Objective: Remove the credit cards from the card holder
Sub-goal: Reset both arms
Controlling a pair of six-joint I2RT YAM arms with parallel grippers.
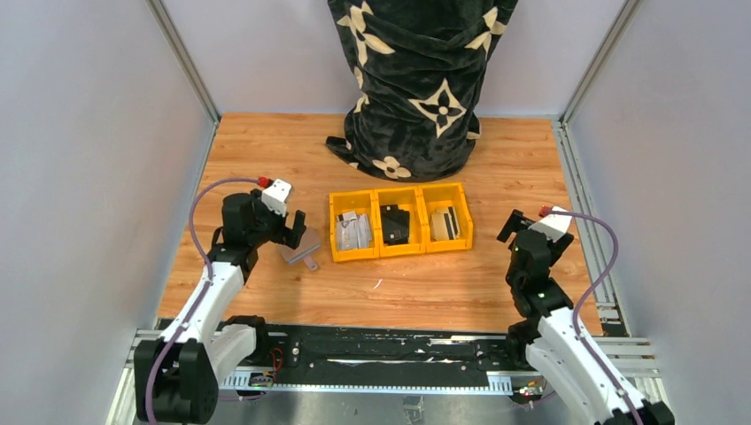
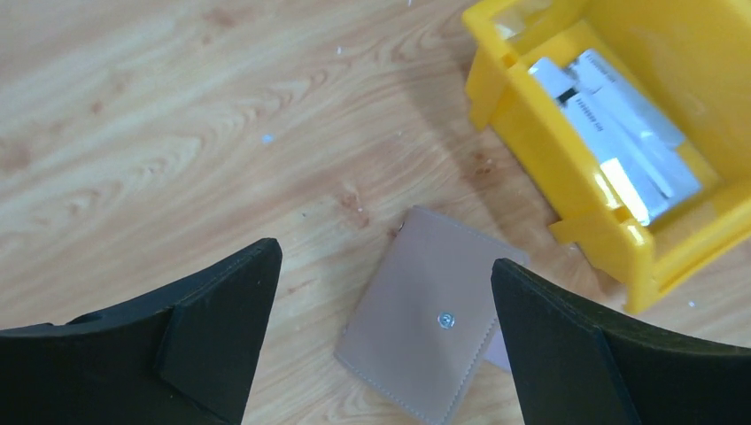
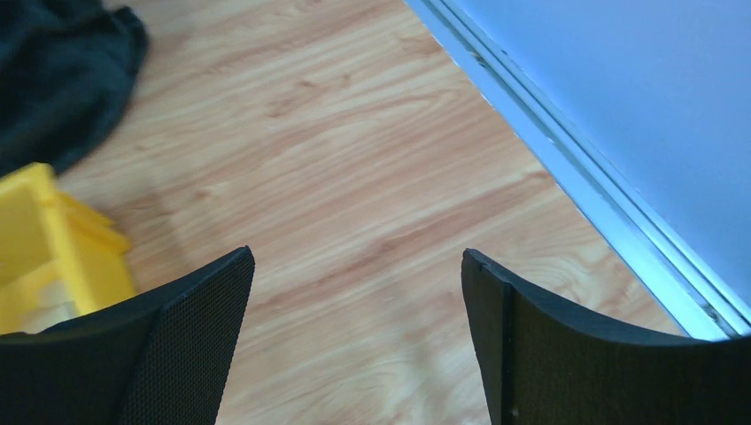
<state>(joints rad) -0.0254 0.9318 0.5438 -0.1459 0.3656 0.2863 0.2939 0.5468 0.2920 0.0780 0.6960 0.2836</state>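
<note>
The taupe-brown card holder [image 2: 416,319] lies flat and closed on the wood, its snap facing up and a pale edge showing at its lower right. It also shows in the top view [image 1: 302,253], just left of the yellow tray. My left gripper [image 2: 383,254] is open and empty above the holder, with one finger on each side of it; in the top view the left gripper [image 1: 297,228] sits over it. Silvery-grey credit cards [image 2: 620,142] lie in the tray's left compartment [image 1: 352,232]. My right gripper [image 3: 356,253] is open and empty over bare wood, right of the tray [image 1: 508,227].
The yellow three-compartment tray [image 1: 400,189] stands mid-table, with a small black item [image 1: 394,224] in its middle compartment and a beige and black item [image 1: 445,223] in its right one. A black patterned cloth bundle [image 1: 416,80] stands behind it. Grey walls and metal rails [image 3: 567,168] border the table.
</note>
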